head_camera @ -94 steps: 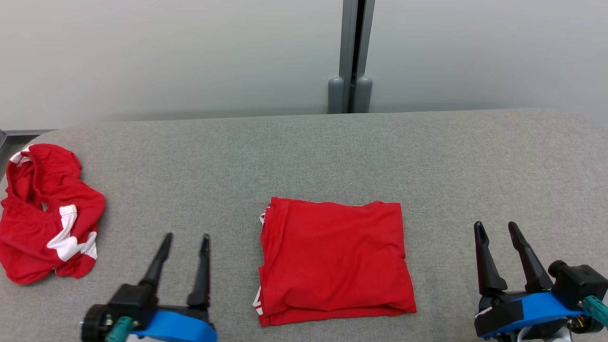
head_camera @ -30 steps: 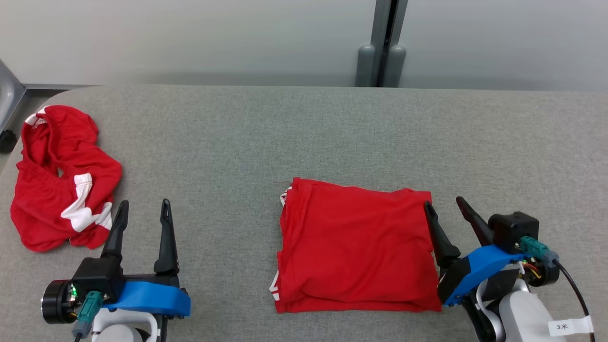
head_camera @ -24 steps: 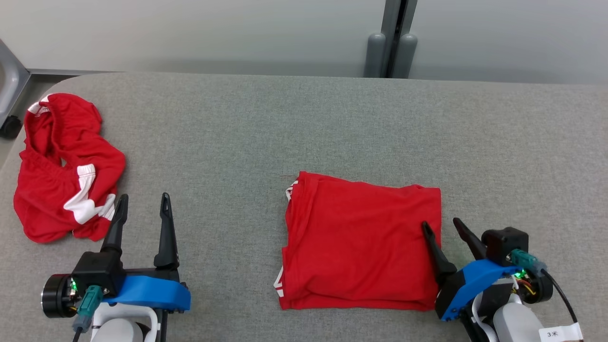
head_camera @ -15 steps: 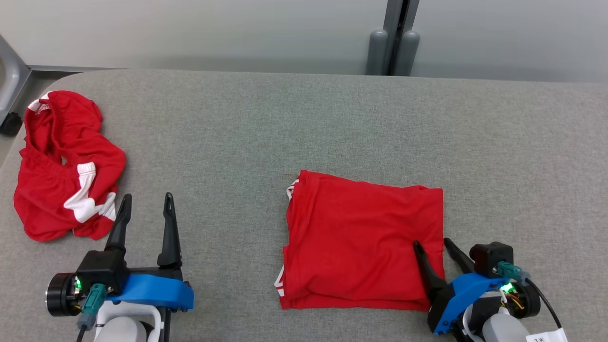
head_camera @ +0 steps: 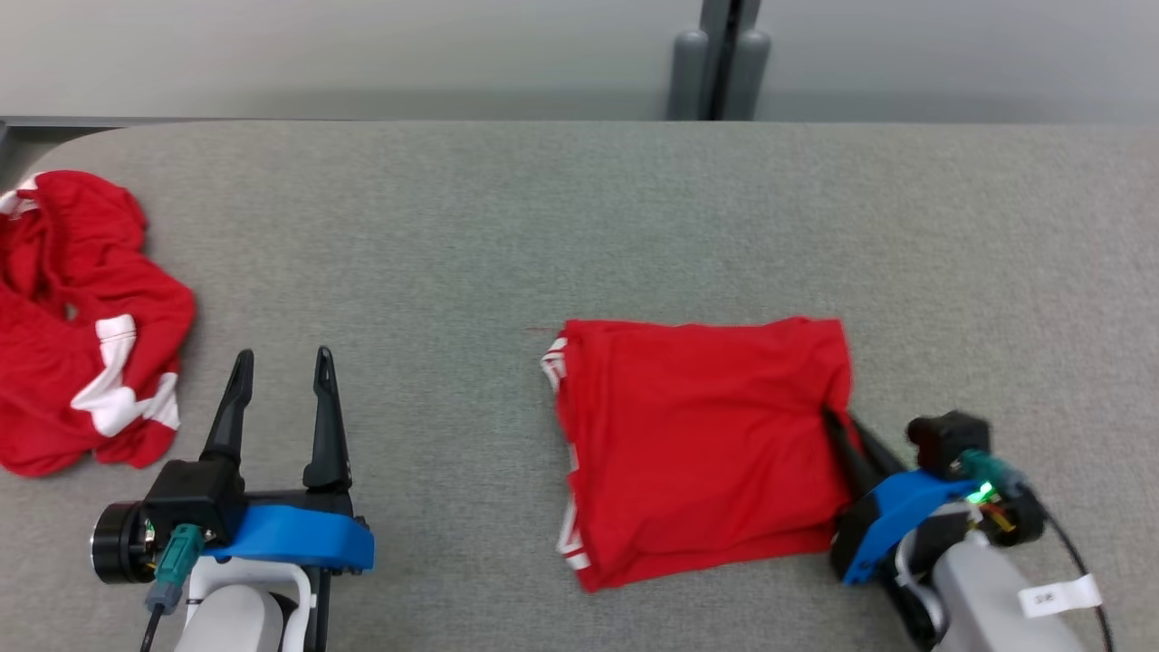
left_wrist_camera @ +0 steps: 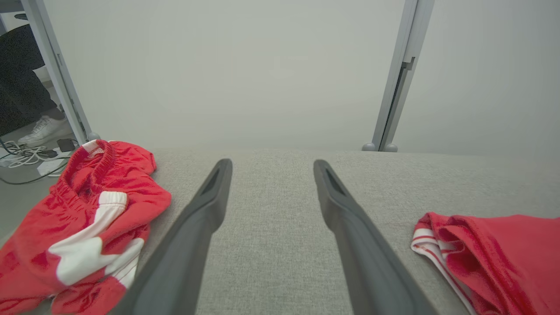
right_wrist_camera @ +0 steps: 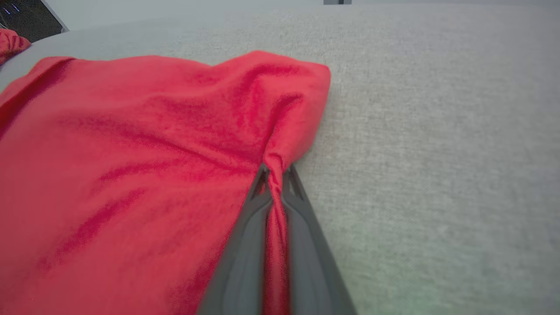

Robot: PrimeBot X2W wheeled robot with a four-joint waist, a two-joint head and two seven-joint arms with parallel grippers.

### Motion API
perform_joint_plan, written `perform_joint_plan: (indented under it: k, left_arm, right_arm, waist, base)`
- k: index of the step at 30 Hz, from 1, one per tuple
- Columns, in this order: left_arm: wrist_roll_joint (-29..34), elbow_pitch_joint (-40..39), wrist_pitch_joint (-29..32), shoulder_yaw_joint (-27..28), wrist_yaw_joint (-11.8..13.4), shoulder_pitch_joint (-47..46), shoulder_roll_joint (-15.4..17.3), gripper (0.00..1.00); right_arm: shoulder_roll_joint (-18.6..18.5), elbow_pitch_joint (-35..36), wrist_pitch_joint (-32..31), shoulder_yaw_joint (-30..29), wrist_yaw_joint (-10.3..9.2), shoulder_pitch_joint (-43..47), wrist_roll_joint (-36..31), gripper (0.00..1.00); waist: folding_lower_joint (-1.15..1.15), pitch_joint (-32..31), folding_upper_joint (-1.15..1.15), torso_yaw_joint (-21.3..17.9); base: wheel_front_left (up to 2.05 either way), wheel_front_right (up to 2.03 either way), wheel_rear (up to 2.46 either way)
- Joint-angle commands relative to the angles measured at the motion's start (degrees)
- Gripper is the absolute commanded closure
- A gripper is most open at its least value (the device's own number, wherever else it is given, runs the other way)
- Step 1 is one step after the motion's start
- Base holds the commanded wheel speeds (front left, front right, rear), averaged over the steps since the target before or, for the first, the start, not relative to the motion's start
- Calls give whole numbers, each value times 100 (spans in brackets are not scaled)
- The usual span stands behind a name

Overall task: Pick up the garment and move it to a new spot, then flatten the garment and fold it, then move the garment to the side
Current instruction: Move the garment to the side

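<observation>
The folded red garment [head_camera: 702,435] lies on the grey table, its white-striped edge facing left. My right gripper [head_camera: 838,421] is shut on the garment's right edge; in the right wrist view a pinch of red cloth [right_wrist_camera: 275,175] runs between the two dark fingers, and the garment [right_wrist_camera: 131,166] spreads to the left. My left gripper [head_camera: 279,367] hovers open over bare table at the lower left, holding nothing. In the left wrist view its fingers [left_wrist_camera: 205,210] stand wide apart, and the folded garment's striped corner [left_wrist_camera: 481,253] shows at the right.
A second, crumpled red garment with white patches [head_camera: 81,326] lies at the table's left edge, also in the left wrist view [left_wrist_camera: 83,218]. A grey post [head_camera: 715,59] stands behind the table. Past the left edge are cables and a person's shoe [left_wrist_camera: 43,129] on the floor.
My right gripper has closed on the folded garment's right edge, bunching and skewing the cloth. The head view has shifted. The left gripper has stayed open.
</observation>
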State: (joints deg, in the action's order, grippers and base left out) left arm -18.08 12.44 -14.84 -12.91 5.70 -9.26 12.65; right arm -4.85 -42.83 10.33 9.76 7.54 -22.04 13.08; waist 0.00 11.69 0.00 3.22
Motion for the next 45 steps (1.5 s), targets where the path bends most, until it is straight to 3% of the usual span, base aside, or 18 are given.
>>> perform_joint_plan:
  k: [1,12,18,25,32,45]
  left_arm:
    - [24,-37,-35,24,-9,-124,-6,0]
    - [174,-424,-39,168,19,-511,67,0]
    - [309,-626,-41,207,-1,-796,161,0]
    - [390,-736,-41,132,-21,-979,189,0]
    - [429,-903,-41,123,-29,-1101,248,0]
    - [474,-1192,37,85,24,-1371,321,0]
  right_arm:
    - [-200,10,61,-74,-9,-141,-42,100]
    - [-1153,561,205,-302,-6,-466,-71,100]
    - [-1357,1004,308,-598,-5,-327,85,100]
    - [-1561,1337,238,-654,-5,-882,-18,100]
    - [-2039,1511,-134,-735,-5,-1690,-229,100]
    - [-3105,733,-515,-1311,-5,-2820,-362,100]
  waist:
    - [0,55,0,-58]
    - [0,848,0,-802]
    - [0,1261,0,-1010]
    - [0,1478,0,-967]
    - [0,1763,0,-881]
    - [0,2326,0,-717]
  base:
    - [0,0,0]
    - [0,0,0]
    - [0,0,0]
    - [0,0,0]
    - [0,0,0]
    - [0,0,0]
